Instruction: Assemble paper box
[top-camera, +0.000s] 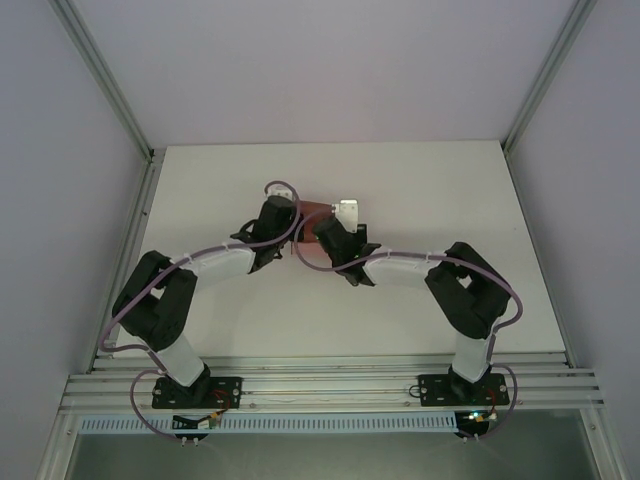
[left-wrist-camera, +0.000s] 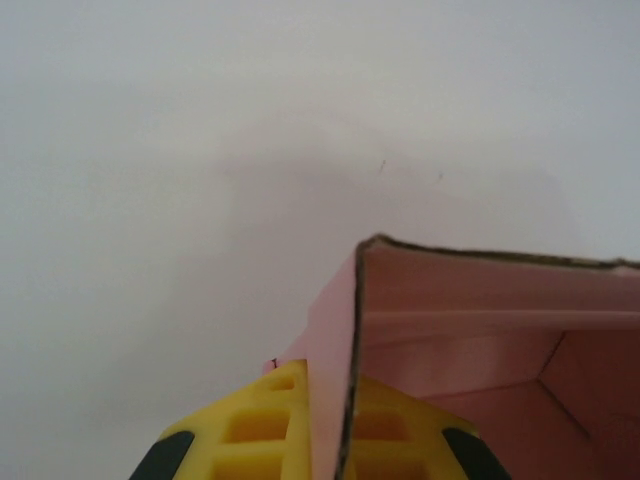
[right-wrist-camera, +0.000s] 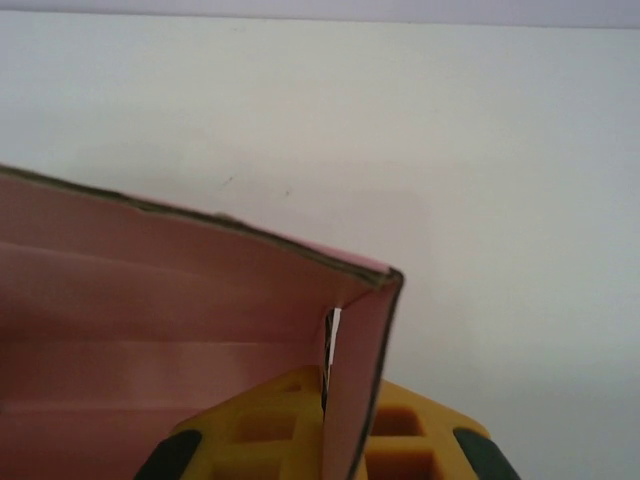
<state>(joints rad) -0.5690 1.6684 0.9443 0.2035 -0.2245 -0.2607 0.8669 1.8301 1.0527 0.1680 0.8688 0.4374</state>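
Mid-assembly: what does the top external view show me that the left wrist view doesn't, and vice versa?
Top external: the left arm and right arm bent inward over the white table, meeting near its middle with the paper box between their tips. Left wrist: the left pincer shut on an upright wall of the box, yellow fingers on either side of the card, plus the pink interior with its fold creases. Shared: the pink box against the white table surface.

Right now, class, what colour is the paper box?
The paper box is salmon pink; best seen from the left wrist.
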